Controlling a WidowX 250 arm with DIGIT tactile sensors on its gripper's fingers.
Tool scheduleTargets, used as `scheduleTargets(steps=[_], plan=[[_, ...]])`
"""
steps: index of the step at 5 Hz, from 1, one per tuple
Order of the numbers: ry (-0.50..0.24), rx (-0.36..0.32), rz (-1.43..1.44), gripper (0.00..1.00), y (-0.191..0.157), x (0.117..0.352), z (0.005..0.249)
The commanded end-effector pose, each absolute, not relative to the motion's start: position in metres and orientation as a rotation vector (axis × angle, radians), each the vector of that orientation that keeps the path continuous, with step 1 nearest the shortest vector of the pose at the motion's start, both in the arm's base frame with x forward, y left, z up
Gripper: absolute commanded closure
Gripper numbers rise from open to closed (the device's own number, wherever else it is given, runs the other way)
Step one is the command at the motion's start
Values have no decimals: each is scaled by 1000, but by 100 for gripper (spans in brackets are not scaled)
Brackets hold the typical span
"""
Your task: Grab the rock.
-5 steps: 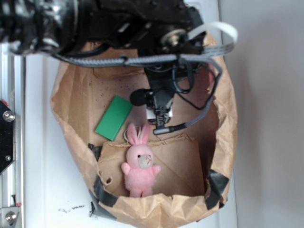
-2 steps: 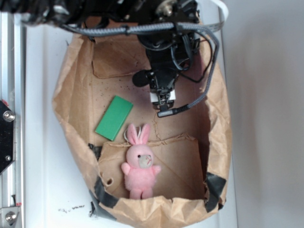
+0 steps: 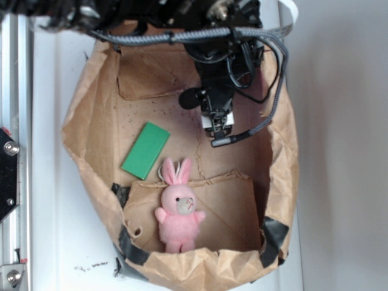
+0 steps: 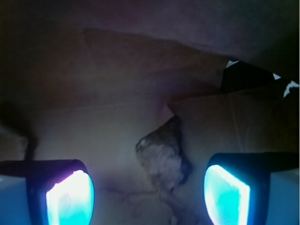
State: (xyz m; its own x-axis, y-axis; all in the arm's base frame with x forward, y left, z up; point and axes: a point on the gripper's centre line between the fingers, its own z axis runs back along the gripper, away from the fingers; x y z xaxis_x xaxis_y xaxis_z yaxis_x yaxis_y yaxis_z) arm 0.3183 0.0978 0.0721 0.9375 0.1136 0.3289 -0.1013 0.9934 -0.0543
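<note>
- In the exterior view, a metal rail [image 3: 15,121] runs along the left edge of the white table [image 3: 45,182].
- On the table sits an open brown paper bag [image 3: 94,130] with black tape [image 3: 130,245] on its lower corners.
- Inside the bag, on the left, a flat green rectangular block [image 3: 145,150] lies tilted on the paper floor.
- Just right of the block and lower, a pink plush bunny [image 3: 177,209] lies on its back, ears pointing toward the block's lower corner (near, but I cannot tell if they touch).
- Above and right of the bunny, the black gripper [image 3: 219,128] hangs inside the bag, with grey cables [image 3: 267,115] looping at its right side.
- The rock is not visible in the exterior view.
- In the wrist view, the two fingers [image 4: 70,197] glow blue at the bottom left and bottom right, well apart, so the gripper [image 4: 147,197] is spread wide and grips nothing.
- The rock [image 4: 161,157], a rough grey-brown lump, lies on the brown paper between the fingers, a little closer to the right one, touching neither.
</note>
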Motion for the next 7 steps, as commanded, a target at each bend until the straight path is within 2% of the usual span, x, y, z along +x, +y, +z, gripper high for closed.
scheduleTargets(steps=[1,4,6,7], plan=[[-406,-3,97,0,100,337,71],[-402,27,61,0,89,341,45],[-388,43,38,0,85,339,39],[-379,23,61,100,88,341,42]])
